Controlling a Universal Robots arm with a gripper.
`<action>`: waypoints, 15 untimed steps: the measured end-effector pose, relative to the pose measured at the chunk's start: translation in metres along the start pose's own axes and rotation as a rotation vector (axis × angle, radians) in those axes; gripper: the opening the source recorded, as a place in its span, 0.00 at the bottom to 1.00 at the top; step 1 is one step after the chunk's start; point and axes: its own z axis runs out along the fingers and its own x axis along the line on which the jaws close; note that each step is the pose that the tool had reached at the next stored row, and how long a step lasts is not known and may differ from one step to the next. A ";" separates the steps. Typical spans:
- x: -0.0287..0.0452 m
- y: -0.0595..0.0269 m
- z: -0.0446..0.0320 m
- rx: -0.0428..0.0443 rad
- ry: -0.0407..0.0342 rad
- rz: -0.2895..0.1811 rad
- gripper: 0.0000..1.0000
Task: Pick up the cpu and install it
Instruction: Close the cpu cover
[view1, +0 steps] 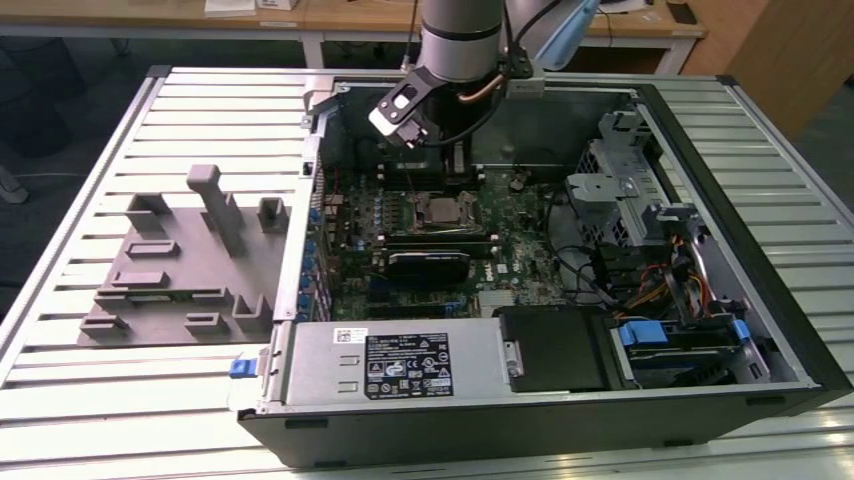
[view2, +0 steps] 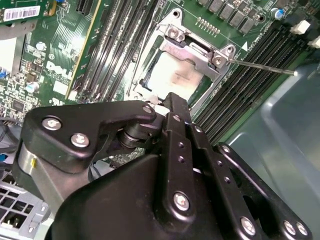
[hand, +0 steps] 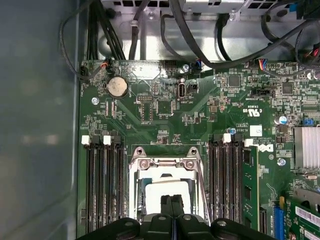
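Gripper (hand: 172, 199) jaws are pressed together, grasping nothing, with their tips just over the cpu (hand: 152, 192). The cpu lies flat in the socket frame (hand: 165, 162) on the motherboard (hand: 165, 100), mid-case in the exterior view.

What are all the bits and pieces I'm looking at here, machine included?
table: one, pale slatted metal, under everything
tray: one, grey, on the table at the exterior view's left
case: one, black, lying open on the table
power supply: one, silver box, at the case's near edge
motherboard: one, green, on the case floor
cables: several, black, along the board's edge
battery: one, silver disc, on the board
memory slots: two banks, black, either side of the socket
socket frame: one, silver, mid-board
cpu: one, silvery, lying in the socket
arm: one, grey, reaching down into the case
hand: one, black, shut, just over the cpu
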 end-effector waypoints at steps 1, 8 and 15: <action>-0.0001 -0.0005 0.0012 0.0000 0.0000 0.000 0.11; -0.0005 -0.0054 0.0079 0.0002 0.0000 0.000 0.11; -0.0007 -0.0068 0.0098 0.0003 -0.0001 0.000 0.11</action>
